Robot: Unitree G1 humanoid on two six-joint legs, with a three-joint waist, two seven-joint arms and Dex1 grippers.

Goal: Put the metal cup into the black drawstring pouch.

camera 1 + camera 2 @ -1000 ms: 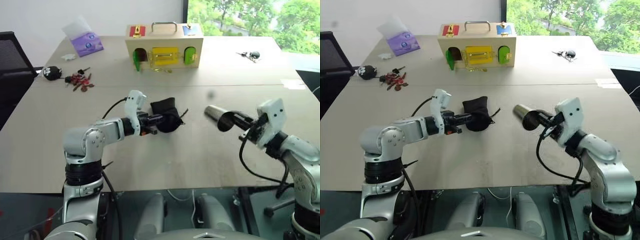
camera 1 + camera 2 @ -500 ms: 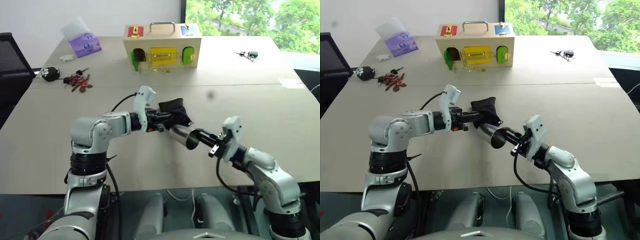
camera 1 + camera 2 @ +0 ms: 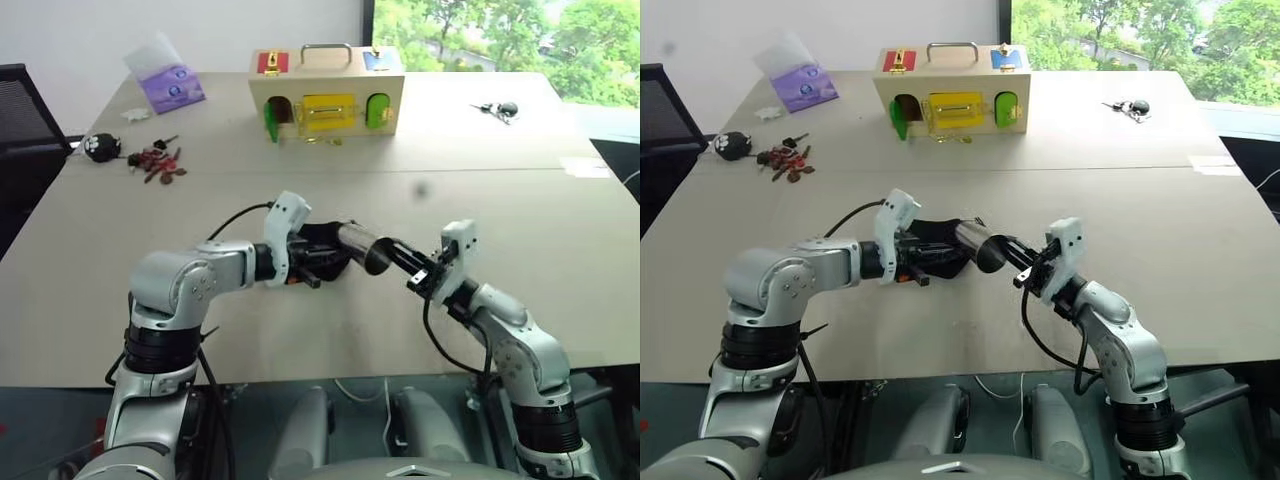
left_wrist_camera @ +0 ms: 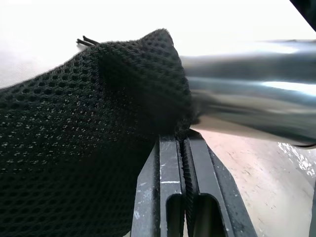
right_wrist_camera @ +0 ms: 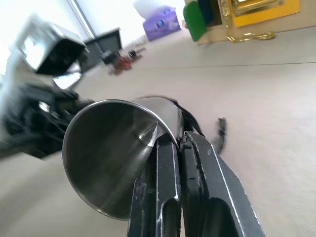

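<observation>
Cup (image 3: 362,246) hangs level above the table (image 3: 500,150), its closed end nosed into the mouth of the pouch (image 3: 322,252) and its open end facing back toward the right gripper (image 3: 405,268), whose fingers are pinched on the cup's rim, one inside the wall and one outside. The left gripper (image 4: 183,148) is pressed together on the pouch's edge right at the mouth, mesh and cord caught between the fingers, holding the bag up off the table. By my reading, the insertion step is under way: only the leading end of the cup is past the opening, and most of its shiny side is outside the fabric. The next move calls for pushing the cup farther along its own axis while the left grip keeps the mouth wide, since the soft mesh could fold over the end and block it. Nothing else can be seen in the pouch, and the cup itself looks empty.
</observation>
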